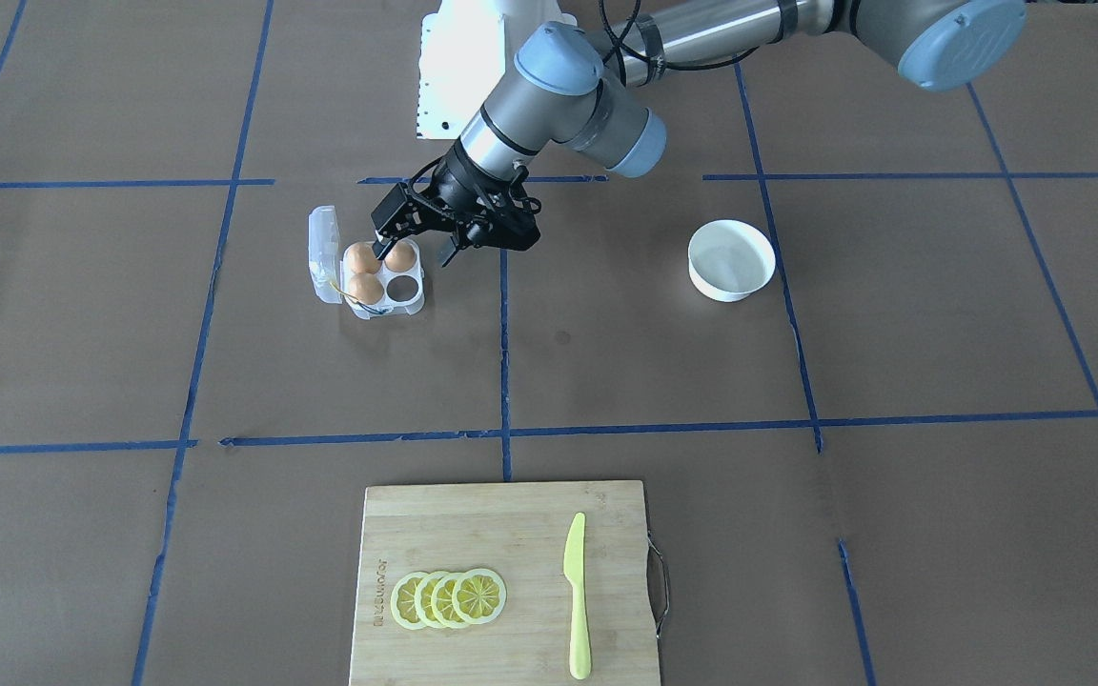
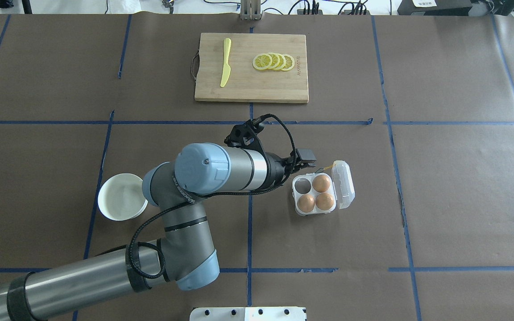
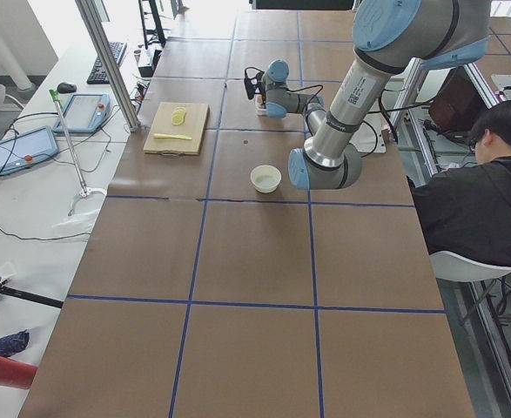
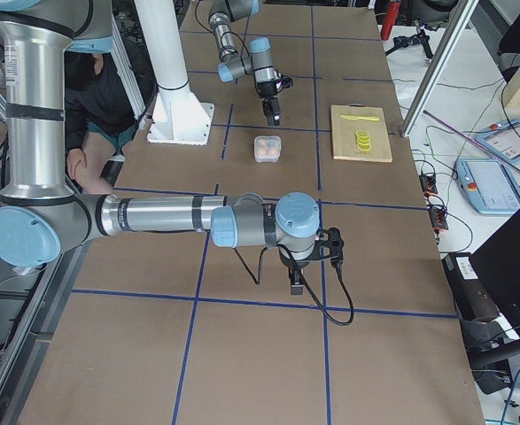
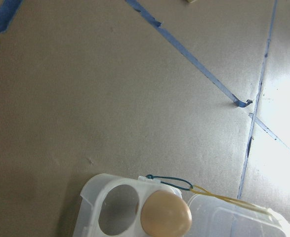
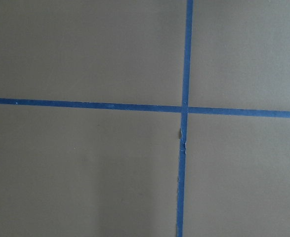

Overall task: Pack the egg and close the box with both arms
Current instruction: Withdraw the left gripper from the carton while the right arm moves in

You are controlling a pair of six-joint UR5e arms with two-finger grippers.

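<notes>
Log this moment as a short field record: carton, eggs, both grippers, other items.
box: clear four-cell box, lid open
eggs: three eggs seated in cells
empty cell: one empty cell, on the robot's left side of the box
left gripper: left gripper open, empty, raised near the box
right gripper: right gripper far from the box, over bare table; open
other: white bowl; cutting board with lemon slices and knife
</notes>
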